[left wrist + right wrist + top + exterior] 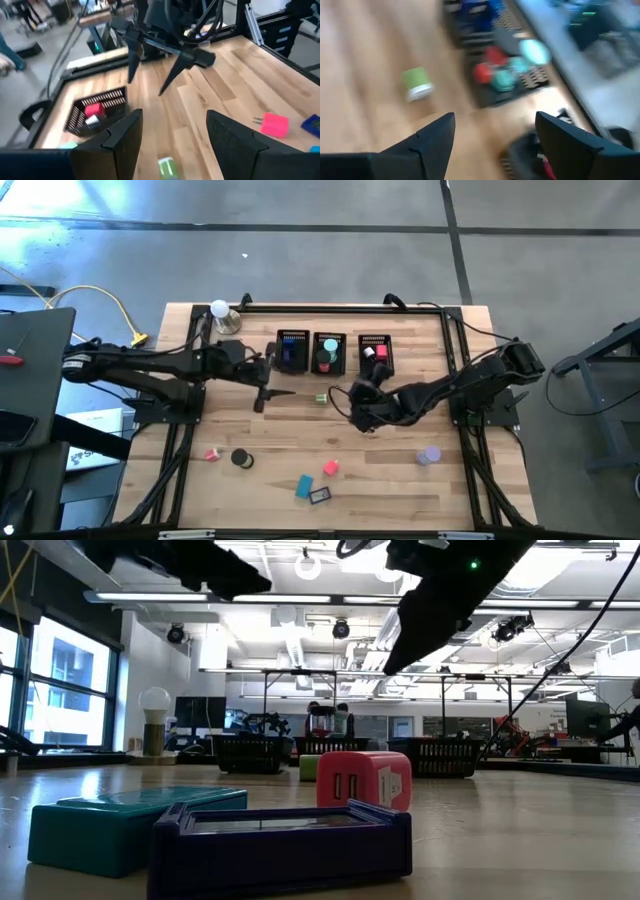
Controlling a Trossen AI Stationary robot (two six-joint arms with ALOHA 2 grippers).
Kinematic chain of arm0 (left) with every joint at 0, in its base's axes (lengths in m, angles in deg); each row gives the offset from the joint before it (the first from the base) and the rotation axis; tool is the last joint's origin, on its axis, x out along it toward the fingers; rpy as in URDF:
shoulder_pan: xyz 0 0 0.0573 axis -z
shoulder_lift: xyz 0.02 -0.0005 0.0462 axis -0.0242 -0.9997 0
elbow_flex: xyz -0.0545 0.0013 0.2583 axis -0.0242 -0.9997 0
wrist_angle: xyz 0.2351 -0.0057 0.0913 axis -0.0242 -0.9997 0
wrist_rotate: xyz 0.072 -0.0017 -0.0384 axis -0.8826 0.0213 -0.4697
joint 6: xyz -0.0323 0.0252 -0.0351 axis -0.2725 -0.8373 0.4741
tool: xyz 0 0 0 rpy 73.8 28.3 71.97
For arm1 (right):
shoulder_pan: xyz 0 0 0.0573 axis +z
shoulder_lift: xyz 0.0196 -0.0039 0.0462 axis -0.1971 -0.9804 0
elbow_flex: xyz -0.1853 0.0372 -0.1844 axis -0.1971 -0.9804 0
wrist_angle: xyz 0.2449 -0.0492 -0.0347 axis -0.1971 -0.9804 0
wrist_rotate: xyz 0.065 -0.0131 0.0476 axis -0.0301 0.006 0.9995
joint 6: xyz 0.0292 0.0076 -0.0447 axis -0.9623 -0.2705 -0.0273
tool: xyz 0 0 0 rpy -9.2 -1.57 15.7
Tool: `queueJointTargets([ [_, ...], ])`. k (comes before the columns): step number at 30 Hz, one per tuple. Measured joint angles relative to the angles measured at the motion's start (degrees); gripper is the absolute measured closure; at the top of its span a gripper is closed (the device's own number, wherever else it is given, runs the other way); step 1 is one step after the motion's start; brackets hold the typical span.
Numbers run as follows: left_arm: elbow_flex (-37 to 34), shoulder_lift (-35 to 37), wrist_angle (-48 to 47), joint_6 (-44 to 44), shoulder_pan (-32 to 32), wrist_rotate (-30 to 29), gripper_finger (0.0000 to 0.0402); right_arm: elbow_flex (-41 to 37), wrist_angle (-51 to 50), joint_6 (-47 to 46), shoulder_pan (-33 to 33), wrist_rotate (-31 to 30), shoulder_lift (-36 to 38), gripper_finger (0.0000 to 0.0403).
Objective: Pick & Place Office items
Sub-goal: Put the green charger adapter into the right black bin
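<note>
While both spread grippers, left gripper (262,392) and right gripper (345,402), are hovering empty, we are seeing a green block (321,396) lying between them; white-ended.

Three black mesh bins (331,352) stand in a row near the wooden table's (400,470) twelve o'clock edge, close beside one another. At about ten o'clock from them, by the table's corner, stands a white ball on a metal base (223,314). A yellow cable (108,305) lies on the grey floor (300,250) at nine o'clock of that ball.
</note>
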Motion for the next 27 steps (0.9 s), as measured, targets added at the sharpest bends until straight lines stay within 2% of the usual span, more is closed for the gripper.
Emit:
queueJointTargets([
  [3,0.01,0.02,-2.73,1.79,1.89,-2.39,0.0190,0.00,2.96,5.39,-0.28,8.54,0.00,0.0137],
  [7,0.01,0.04,-8.64,5.19,3.21,-5.78,0.0190,0.00,8.39,10.00,-0.32,15.41,0.00,0.0137],
  [15,0.01,0.33,-16.76,9.62,3.32,-6.39,0.0190,0.00,16.82,14.09,-0.34,29.24,0.00,0.0137],
  [23,-0.01,3.14,-19.44,14.35,3.30,-6.10,0.0190,0.02,20.55,17.10,-2.17,27.95,-1.55,0.0137],
  [27,-0.01,4.20,-22.00,16.77,3.30,-4.17,0.0190,0.04,22.20,17.10,-4.72,33.57,-4.76,0.0137],
])
